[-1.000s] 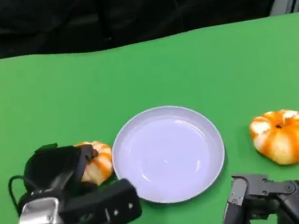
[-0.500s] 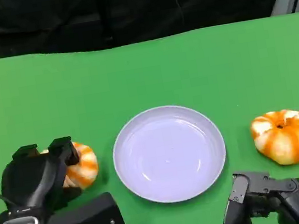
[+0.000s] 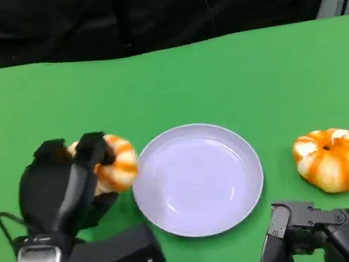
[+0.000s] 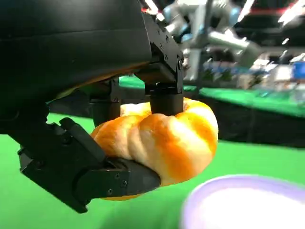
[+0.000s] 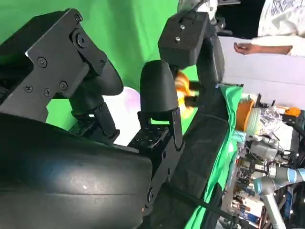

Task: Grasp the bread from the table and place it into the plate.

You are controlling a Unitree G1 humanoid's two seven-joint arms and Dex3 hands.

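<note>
My left hand (image 3: 64, 188) grips an orange-and-white striped bread (image 3: 118, 163) and holds it above the table, just off the left rim of the pale lilac plate (image 3: 199, 180). The left wrist view has the bread (image 4: 167, 138) pinched between black fingers (image 4: 164, 90) over and under it, with the plate (image 4: 243, 205) blurred beyond. A second bread of the same kind (image 3: 330, 159) lies on the table to the right of the plate. My right hand (image 3: 311, 236) rests at the lower right with fingers apart and holds nothing; it also shows in the right wrist view (image 5: 95, 119).
The green table (image 3: 167, 85) ends in a dark backdrop at the far edge. In the right wrist view a person's arm hangs down in front of a white surface beyond the table, with cluttered equipment behind.
My left hand first slid left with the bread, then rose and moved right with it to the plate's left rim. The right hand and the second bread stayed put.
</note>
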